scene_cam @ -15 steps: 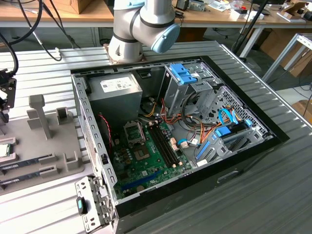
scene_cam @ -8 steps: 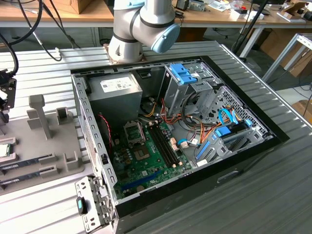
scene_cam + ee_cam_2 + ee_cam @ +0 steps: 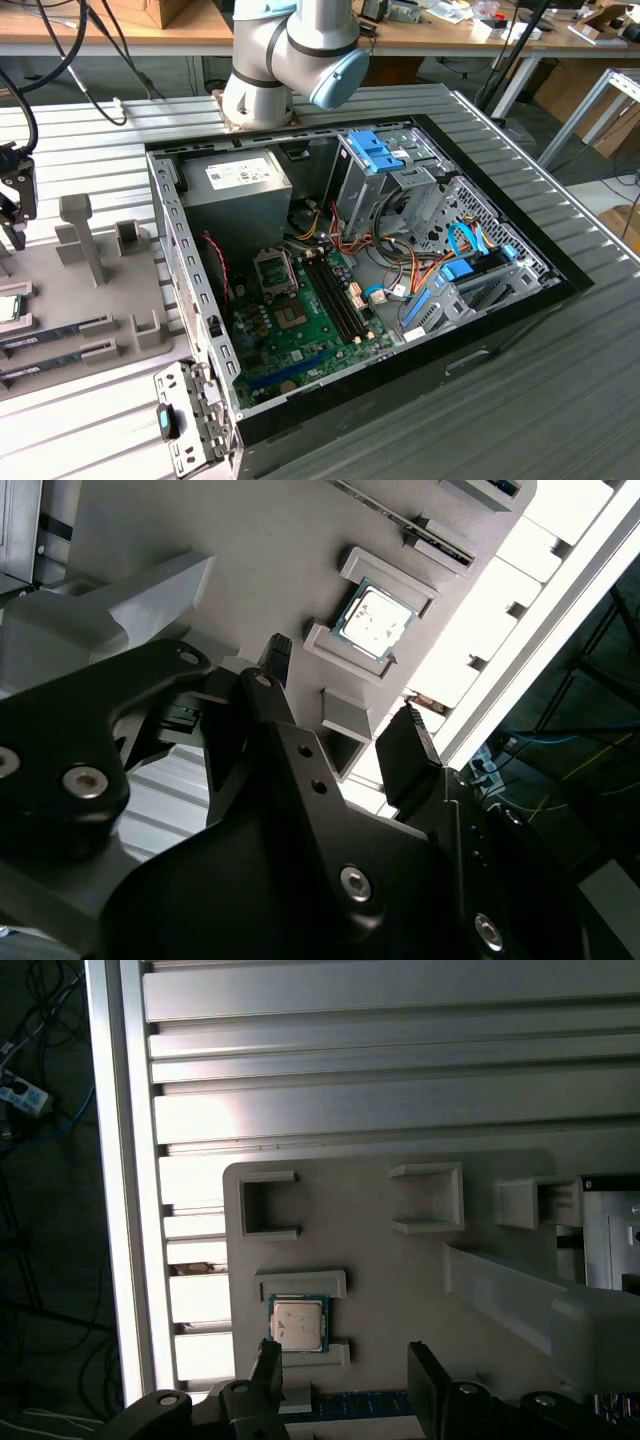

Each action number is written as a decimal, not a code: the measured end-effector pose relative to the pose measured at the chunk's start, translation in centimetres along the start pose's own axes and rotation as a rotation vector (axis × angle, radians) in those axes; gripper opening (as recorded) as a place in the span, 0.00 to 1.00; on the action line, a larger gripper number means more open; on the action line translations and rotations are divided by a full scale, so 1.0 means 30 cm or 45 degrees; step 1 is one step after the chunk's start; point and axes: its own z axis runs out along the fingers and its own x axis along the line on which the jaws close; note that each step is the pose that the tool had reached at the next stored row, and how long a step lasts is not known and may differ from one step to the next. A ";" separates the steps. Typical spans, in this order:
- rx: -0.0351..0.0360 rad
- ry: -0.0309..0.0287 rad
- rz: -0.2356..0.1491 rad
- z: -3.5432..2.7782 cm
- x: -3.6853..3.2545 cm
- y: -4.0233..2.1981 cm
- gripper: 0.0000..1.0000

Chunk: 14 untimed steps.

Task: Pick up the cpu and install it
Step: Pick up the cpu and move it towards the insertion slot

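The cpu (image 3: 297,1323) is a small square chip with a silvery top and a thin green rim. It lies flat in a raised nest on the grey fixture plate (image 3: 400,1290), and it also shows in the second wrist view (image 3: 372,618) and at the exterior view's left edge (image 3: 8,308). My gripper (image 3: 345,1365) hovers above the plate, open, with nothing between its black fingers (image 3: 410,735). The cpu sits close to one fingertip, off to the side of the gap. In the exterior view the gripper (image 3: 14,215) hangs above the plate's far left. The motherboard socket (image 3: 275,270) lies inside the open computer case.
The open computer case (image 3: 360,270) takes up the middle of the ribbed metal table, with a grey power-supply box (image 3: 235,185) and blue drive brackets (image 3: 380,150). Dark memory sticks (image 3: 55,335) lie in slots on the fixture plate beside upright grey posts (image 3: 80,235).
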 end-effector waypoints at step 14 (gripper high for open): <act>0.0000 0.0000 0.000 0.013 0.000 0.001 0.62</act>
